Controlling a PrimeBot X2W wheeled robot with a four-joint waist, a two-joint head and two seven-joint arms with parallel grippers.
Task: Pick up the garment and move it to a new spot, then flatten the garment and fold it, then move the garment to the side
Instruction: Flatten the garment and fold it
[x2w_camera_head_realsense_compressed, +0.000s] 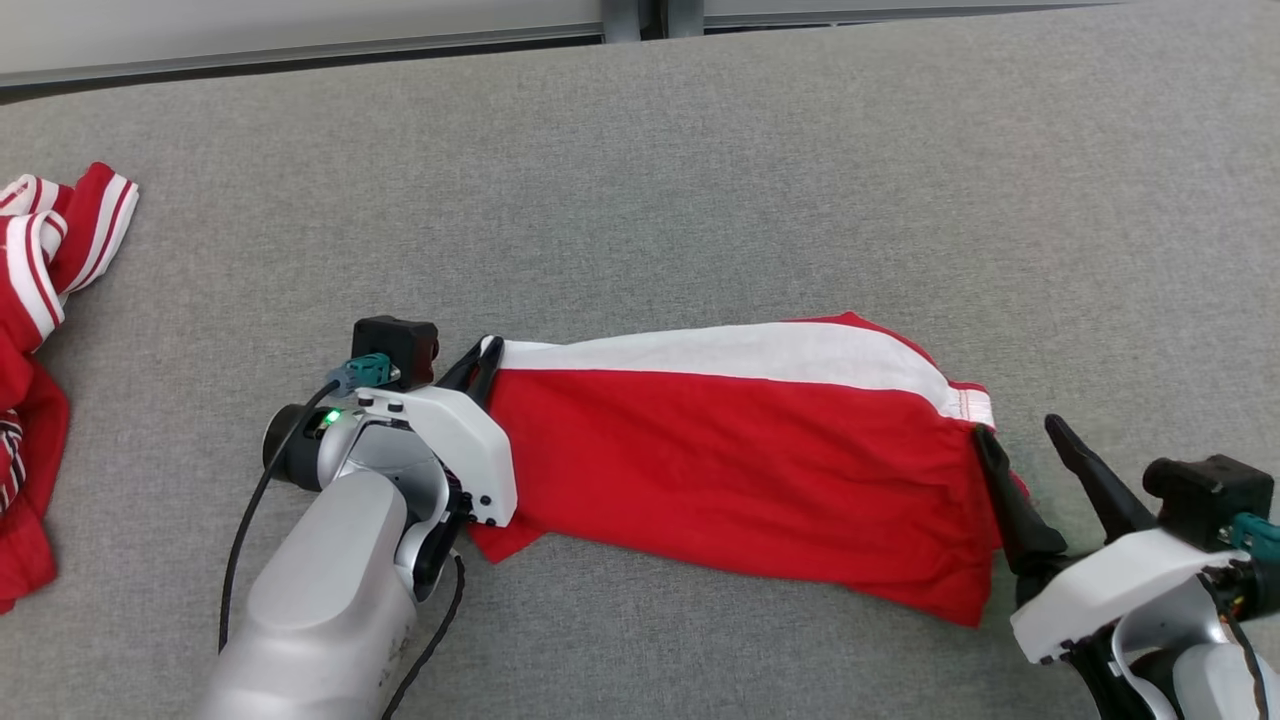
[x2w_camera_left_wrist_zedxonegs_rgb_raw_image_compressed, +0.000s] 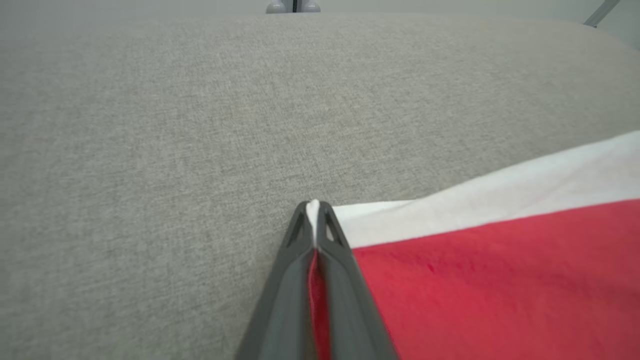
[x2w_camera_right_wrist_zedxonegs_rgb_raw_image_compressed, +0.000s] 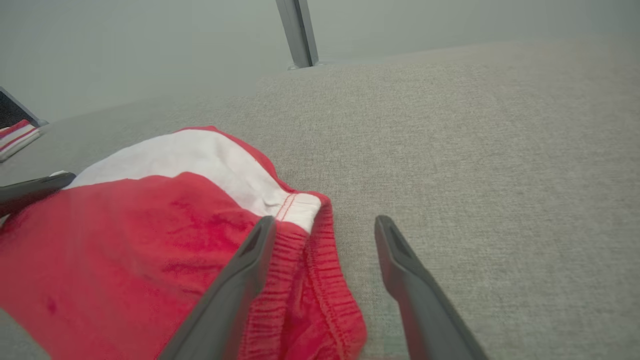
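Observation:
The garment (x2w_camera_head_realsense_compressed: 730, 460) is red with a white band, lying stretched across the grey surface. My left gripper (x2w_camera_head_realsense_compressed: 482, 358) is shut on its left edge; in the left wrist view red and white cloth (x2w_camera_left_wrist_zedxonegs_rgb_raw_image_compressed: 500, 260) is pinched between the closed fingers of that gripper (x2w_camera_left_wrist_zedxonegs_rgb_raw_image_compressed: 313, 206). My right gripper (x2w_camera_head_realsense_compressed: 1020, 432) is open at the garment's right end, by the elastic waistband (x2w_camera_right_wrist_zedxonegs_rgb_raw_image_compressed: 305, 280). In the right wrist view this gripper (x2w_camera_right_wrist_zedxonegs_rgb_raw_image_compressed: 325, 225) has one finger (x2w_camera_right_wrist_zedxonegs_rgb_raw_image_compressed: 240, 275) over the red cloth and the other finger (x2w_camera_right_wrist_zedxonegs_rgb_raw_image_compressed: 410, 280) over bare surface.
A second pile of red and white striped clothing (x2w_camera_head_realsense_compressed: 40, 330) lies at the far left edge of the grey padded table (x2w_camera_head_realsense_compressed: 700, 180). The table's back edge runs along a pale wall with a metal post (x2w_camera_right_wrist_zedxonegs_rgb_raw_image_compressed: 299, 32).

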